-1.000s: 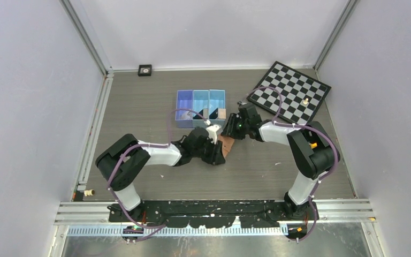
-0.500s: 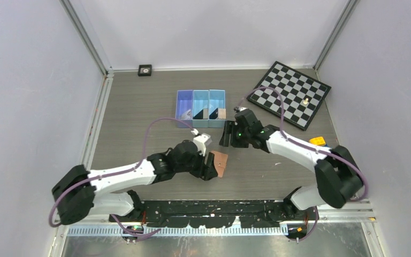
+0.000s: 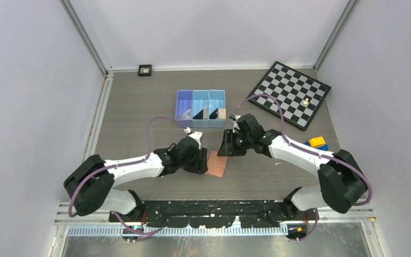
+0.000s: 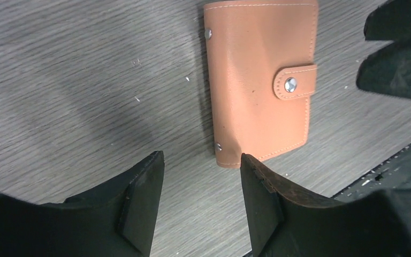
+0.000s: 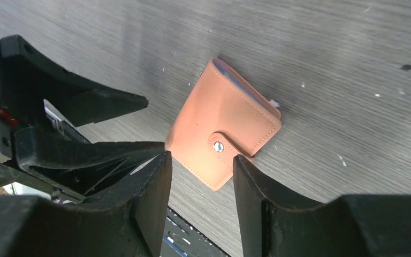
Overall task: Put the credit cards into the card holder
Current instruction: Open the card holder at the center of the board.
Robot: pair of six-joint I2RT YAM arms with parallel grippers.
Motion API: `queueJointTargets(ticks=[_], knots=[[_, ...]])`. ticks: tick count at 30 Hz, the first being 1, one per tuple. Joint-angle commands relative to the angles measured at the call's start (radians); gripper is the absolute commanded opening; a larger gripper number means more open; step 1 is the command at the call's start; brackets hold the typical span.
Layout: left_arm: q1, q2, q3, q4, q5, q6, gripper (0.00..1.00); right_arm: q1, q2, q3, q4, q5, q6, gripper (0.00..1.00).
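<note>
Table (image 3: 139, 107) carried all parts, with 12 o'clock taken as the far wall in the overhead view. The blue bin (image 3: 201, 92) sat at 12 o'clock from the card holder (image 3: 216, 164), well apart from it.

The left gripper (image 3: 203, 160) stood just beside the holder at 9 o'clock. Its fingers were spread and nothing lay between them. The right gripper (image 3: 226, 144) stood near the holder at 1 o'clock, also spread and empty.

The card holder lay flat on the table, folded shut and held by neither gripper. The credit cards (image 3: 201, 113) leaned inside the bin's compartments; their number could not be read.

The snap tab (image 4: 294, 81) lay across the holder's free edge and looked fastened.

Judgement: the step in hand was opening the holder, and no card had yet been loaded. Recommended procedure:

1. One gripper should have pinned the spine side flat, so that the holder could not slide on the smooth table.
2. The other should have caught the tab by its tip, approaching low and level.
3. The tab should have been peeled up and away from the snap, not pulled sideways.
</note>
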Motion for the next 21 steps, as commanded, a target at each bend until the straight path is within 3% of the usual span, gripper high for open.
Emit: queueJointTargets(ticks=[1,13,21], knots=[[0.001,0.058,0.052,0.02,-0.019,0.011,0.56,0.007,0.054,0.01,0.037,-0.102,-0.051,0.5],[0.001,0.169,0.052,0.125,0.013,0.014,0.54,0.007,0.189,0.024,0.065,-0.079,-0.117,0.48],[0.001,0.237,0.06,0.213,0.046,0.0,0.54,0.008,0.177,-0.01,0.08,-0.075,-0.071,0.45]])
